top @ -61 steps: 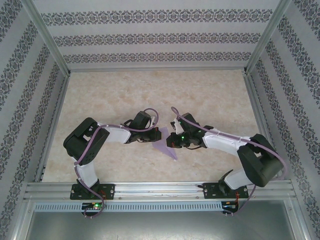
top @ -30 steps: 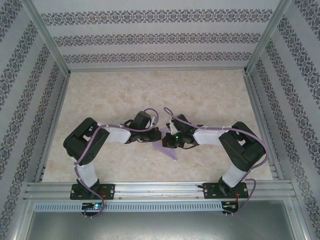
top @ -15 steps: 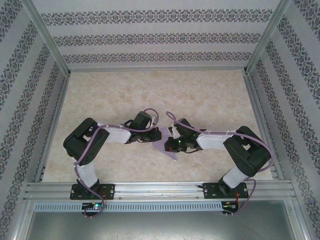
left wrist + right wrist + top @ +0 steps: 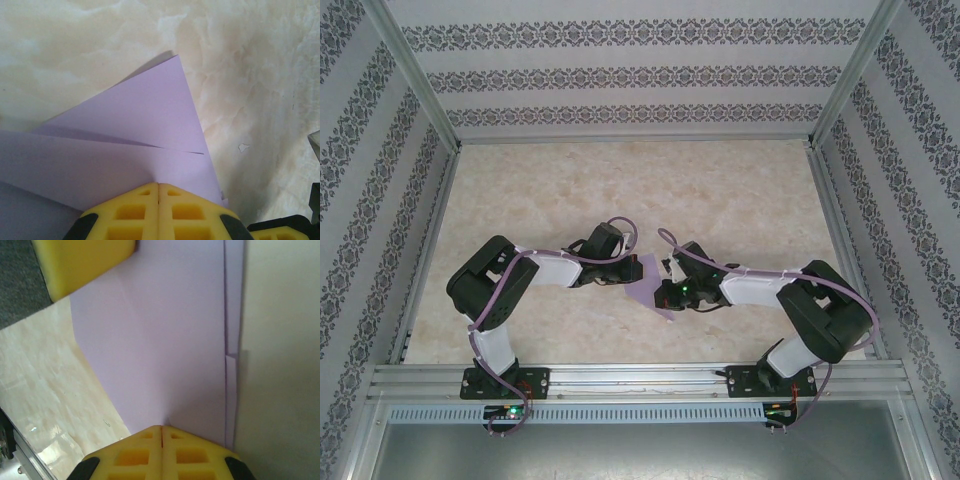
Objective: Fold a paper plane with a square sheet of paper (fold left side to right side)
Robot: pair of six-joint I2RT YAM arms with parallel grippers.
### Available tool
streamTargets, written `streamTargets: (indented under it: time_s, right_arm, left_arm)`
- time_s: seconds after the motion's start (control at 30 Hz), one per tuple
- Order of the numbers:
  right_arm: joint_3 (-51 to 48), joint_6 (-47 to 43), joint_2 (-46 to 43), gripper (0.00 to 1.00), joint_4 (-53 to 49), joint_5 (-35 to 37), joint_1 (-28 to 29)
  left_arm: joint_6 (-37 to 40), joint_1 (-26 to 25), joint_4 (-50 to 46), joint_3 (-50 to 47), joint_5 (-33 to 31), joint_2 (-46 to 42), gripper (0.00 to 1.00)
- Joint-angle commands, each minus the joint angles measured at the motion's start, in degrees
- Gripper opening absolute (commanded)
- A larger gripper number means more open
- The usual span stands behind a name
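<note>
The lavender paper (image 4: 647,288) lies folded into a pointed, layered shape on the table between both arms. Its near tip points toward the front edge. My left gripper (image 4: 632,275) is shut, and its joined yellow tips (image 4: 159,184) press down on the paper (image 4: 140,120), where an upper flap overlaps a lower layer. My right gripper (image 4: 664,294) is shut too, its closed tips (image 4: 162,427) resting on the flat purple surface (image 4: 165,340) beside a long straight folded edge. A yellow left finger (image 4: 82,262) shows at the top left of the right wrist view.
The marble-patterned table (image 4: 620,190) stretches behind the arms. Aluminium rails (image 4: 640,378) run along the front edge, and patterned walls close in the back and both sides. The right arm's elbow (image 4: 830,315) stands near the right rail.
My right gripper has slid along the paper toward the near edge, and its elbow has swung out to the right. The left arm and the paper have stayed put.
</note>
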Motion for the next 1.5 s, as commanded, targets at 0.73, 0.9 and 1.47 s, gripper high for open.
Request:
streamTargets:
  time_s: [0.73,0.9,1.47]
  right_arm:
    - [-10.8,4.7,-7.8,0.0,-4.6,0.6,1.5]
    - [-12.4,5.1,-10.0,0.0,-5.4,0.3,1.6]
    - [-10.1,0.3,-24.0,0.02,-18.4,1.4,-1.5]
  left_arm:
    - [0.7,-0.2,-7.5,-0.5,-5.5,1.9,0.01]
    - [0.8,-0.1,-7.8,-0.1,-5.6,1.8,0.01]
    - [0.7,-0.3,-6.1,1.0,-2.3,-0.4,0.02]
